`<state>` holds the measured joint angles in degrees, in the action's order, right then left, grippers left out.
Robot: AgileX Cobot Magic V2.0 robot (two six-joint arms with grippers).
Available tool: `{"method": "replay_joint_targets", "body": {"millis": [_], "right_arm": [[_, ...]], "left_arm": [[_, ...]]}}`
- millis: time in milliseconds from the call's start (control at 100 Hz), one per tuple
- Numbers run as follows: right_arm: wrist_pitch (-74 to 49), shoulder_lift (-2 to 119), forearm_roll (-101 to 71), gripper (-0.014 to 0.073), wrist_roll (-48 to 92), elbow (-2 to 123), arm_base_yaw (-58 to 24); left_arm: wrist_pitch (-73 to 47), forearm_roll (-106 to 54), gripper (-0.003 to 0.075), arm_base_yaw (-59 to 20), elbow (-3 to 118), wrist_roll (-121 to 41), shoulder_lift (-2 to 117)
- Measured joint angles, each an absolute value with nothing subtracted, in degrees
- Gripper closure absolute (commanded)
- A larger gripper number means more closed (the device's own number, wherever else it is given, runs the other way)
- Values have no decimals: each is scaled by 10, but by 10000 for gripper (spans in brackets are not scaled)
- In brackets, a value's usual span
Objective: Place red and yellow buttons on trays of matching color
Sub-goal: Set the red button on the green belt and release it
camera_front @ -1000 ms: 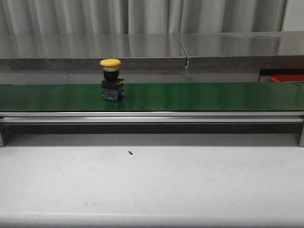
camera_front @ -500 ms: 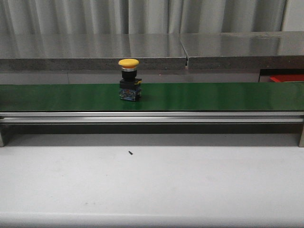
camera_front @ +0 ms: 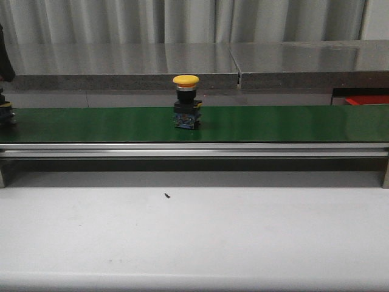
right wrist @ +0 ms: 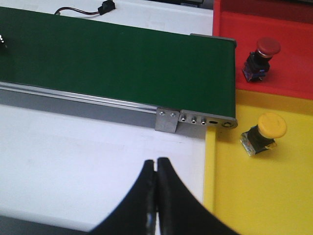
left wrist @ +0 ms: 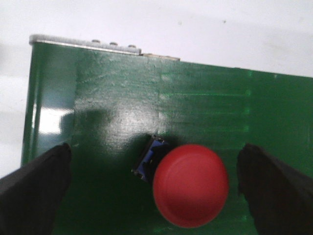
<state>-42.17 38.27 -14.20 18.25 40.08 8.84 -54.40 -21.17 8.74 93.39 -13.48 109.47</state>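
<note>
A yellow-capped button (camera_front: 186,100) stands upright on the green belt (camera_front: 273,123), a little left of its middle. In the left wrist view a red-capped button (left wrist: 190,185) stands on the belt near its end. My left gripper (left wrist: 154,148) is above it and open, with one finger on each side and neither touching it. My right gripper (right wrist: 156,164) is shut on nothing over the white table beside the belt's other end. Next to that end lie a red tray (right wrist: 293,73) with a red button (right wrist: 261,56) in it and a yellow tray (right wrist: 274,196) with a yellow button (right wrist: 264,132) in it.
A steel shelf (camera_front: 182,61) runs behind the belt, and an aluminium rail (camera_front: 194,150) along its front. A corner of the red tray (camera_front: 368,99) shows at the far right. A small black sensor with a cable (right wrist: 105,7) sits beyond the belt.
The yellow button has travelled to the right along the belt. A dark part of my left arm has come into the front view at the far left.
</note>
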Motion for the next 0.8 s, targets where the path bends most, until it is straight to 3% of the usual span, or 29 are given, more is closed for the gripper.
{"method": "replay_joint_targets", "body": {"millis": [440,800], "right_arm": [[-422,383,-142,660,183,401,88],[-422,383,-142,660,183,401,88]], "left_arm": [[-457,-222,92,31,894,-171,904],[-366,-227,92,-28,660,-182,665]]}}
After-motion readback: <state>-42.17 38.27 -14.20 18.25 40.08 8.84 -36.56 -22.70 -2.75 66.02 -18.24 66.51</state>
